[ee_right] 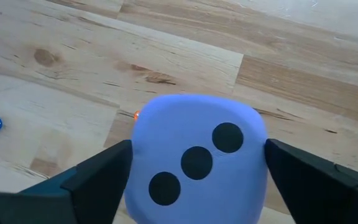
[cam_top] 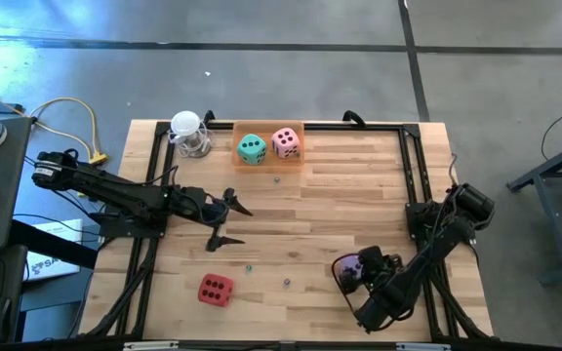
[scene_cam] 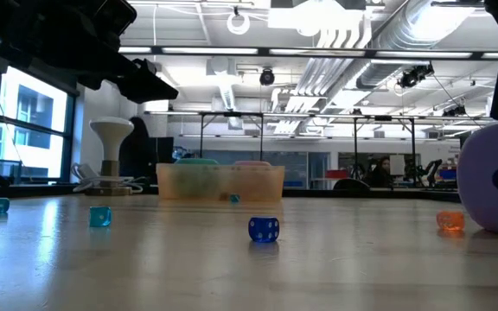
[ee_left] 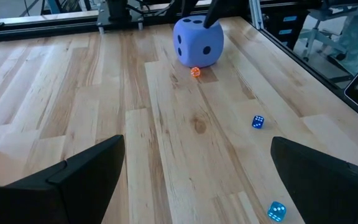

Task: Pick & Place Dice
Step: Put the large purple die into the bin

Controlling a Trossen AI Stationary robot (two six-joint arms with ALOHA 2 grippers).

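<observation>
The purple die (ee_right: 197,168) sits on the table near the right front, three pips toward my right wrist camera. My right gripper (ee_right: 197,146) comes down over it, slanting. My left gripper (cam_top: 234,222) hovers open over the table's middle left with nothing between its fingers. The red die (cam_top: 216,290) rests on the table near the front left. The teal die (cam_top: 252,148) and the pink die (cam_top: 286,143) sit side by side in a shallow orange tray (cam_top: 269,174) at the far edge. My right gripper's fingers (ee_right: 98,180) reach toward the purple die (ee_right: 137,155), slanting down from above. I cannot tell whether they touch it. The die rests with its bottom face on the table (scene_cam: 491,231) and shows no dent.
A white-topped clear object (cam_top: 188,135) stands left of the tray. Small translucent dice lie scattered on the wood: a blue one (scene_cam: 264,229), an orange one (scene_cam: 450,222) beside the purple die, a teal one (scene_cam: 100,216). A black frame (cam_top: 413,166) borders the table.
</observation>
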